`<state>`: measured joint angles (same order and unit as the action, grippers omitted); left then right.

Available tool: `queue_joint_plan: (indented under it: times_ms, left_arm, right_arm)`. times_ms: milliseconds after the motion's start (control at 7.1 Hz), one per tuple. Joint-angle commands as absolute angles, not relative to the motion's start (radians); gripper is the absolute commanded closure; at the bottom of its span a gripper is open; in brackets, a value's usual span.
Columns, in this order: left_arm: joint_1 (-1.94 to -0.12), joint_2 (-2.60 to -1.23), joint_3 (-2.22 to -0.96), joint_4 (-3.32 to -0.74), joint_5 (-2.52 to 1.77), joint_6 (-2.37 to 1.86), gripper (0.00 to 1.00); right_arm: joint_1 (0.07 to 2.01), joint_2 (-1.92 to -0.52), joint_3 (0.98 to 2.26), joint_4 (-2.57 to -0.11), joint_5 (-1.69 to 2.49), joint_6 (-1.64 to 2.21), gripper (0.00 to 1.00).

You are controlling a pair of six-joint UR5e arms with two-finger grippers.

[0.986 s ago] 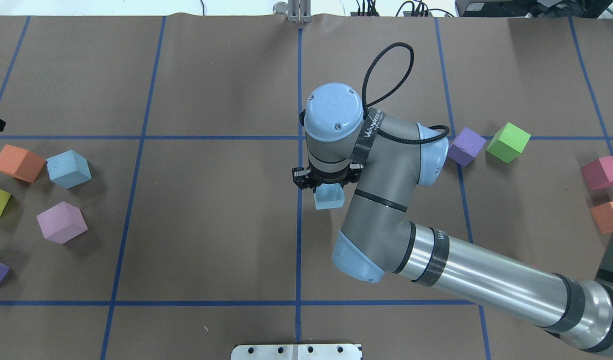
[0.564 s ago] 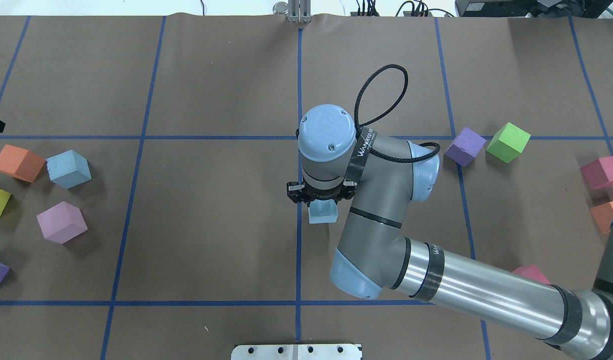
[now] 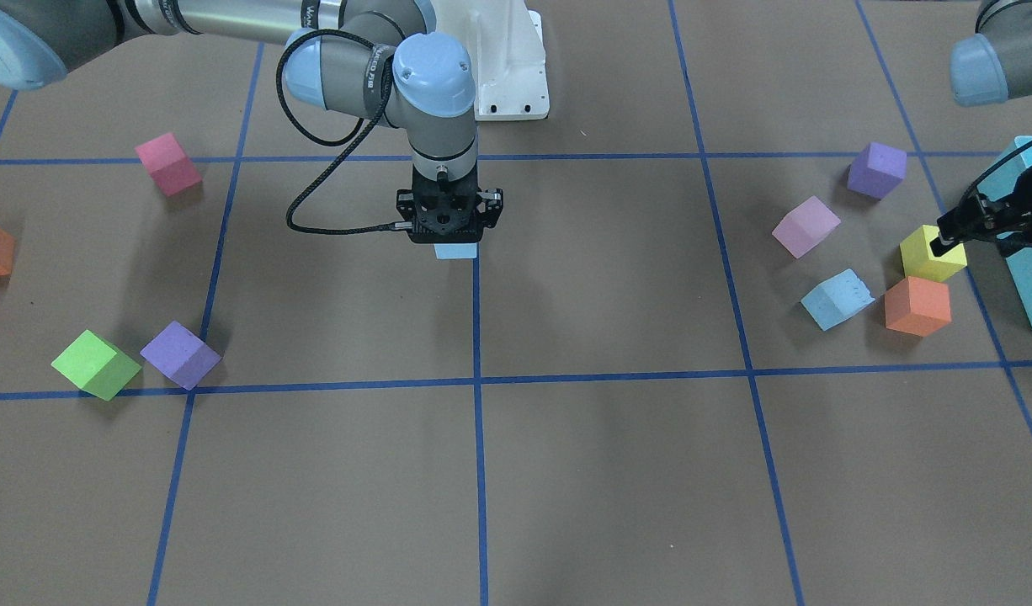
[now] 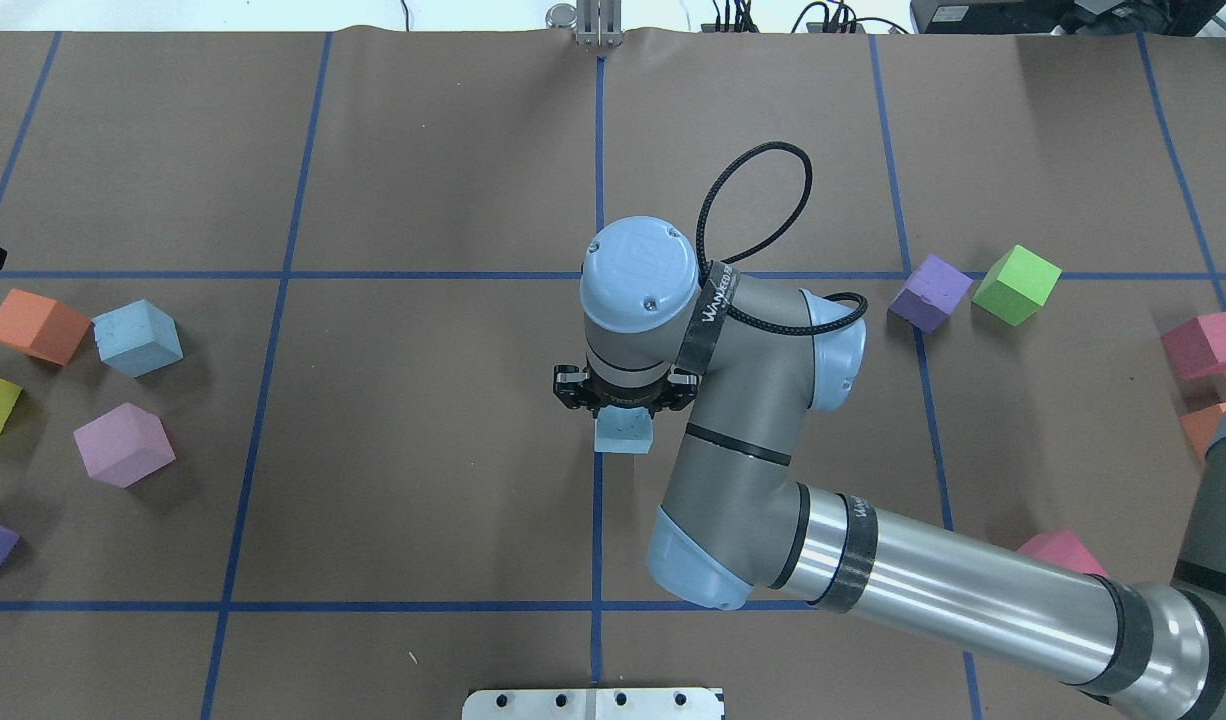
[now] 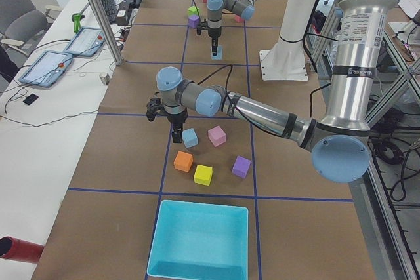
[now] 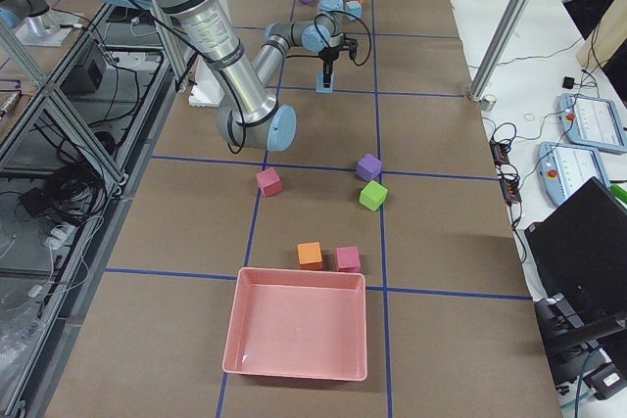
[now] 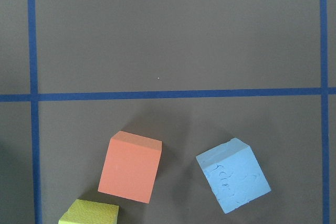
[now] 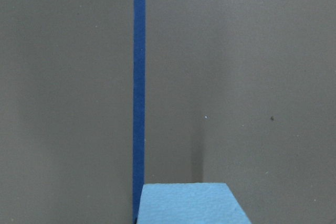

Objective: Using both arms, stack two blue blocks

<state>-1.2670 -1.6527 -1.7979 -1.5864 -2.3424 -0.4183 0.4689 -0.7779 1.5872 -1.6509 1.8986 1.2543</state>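
The right gripper [image 4: 621, 410] clamps a pale sky-blue foam cube [image 4: 623, 438] at the table's centre, at the blue tape line [image 4: 598, 520]. The left gripper [image 3: 947, 238] hangs by a yellow foam cube [image 3: 931, 254], and it is open and empty. The second sky-blue foam cube [image 3: 836, 299] lies at the left, near an orange foam cube [image 3: 917, 305].

right arm [image 4: 933, 590] — outstretched, wrist vertical | right fingers [image 3: 434, 239] clamping blue block [image 4: 623, 437] | left fingers [image 3: 939, 244] high, pointing down

Open desk [image 4: 423, 450] rings the overhead frame's centre. At far left, an orange cube [image 4: 36, 326] sits just beside the blue block [image 4: 137, 337], with a pink cube [image 4: 123, 444] near below.
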Motion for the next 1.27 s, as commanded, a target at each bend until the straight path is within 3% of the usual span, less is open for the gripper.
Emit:
queue_joint_plan:
  times_ms: [0,1127]
  left_arm:
    - [-1.267,-1.647,-1.798,-1.588,-2.342,-0.417,0.01]
    - [-1.267,-1.647,-1.796,-1.588,-2.342,-0.416,0.01]
  right_arm:
    - [0.468,-0.705,1.49,-1.654,1.896,1.261,0.47]
    - [0.469,-0.693,1.45,-1.649,1.894,1.252,0.45]
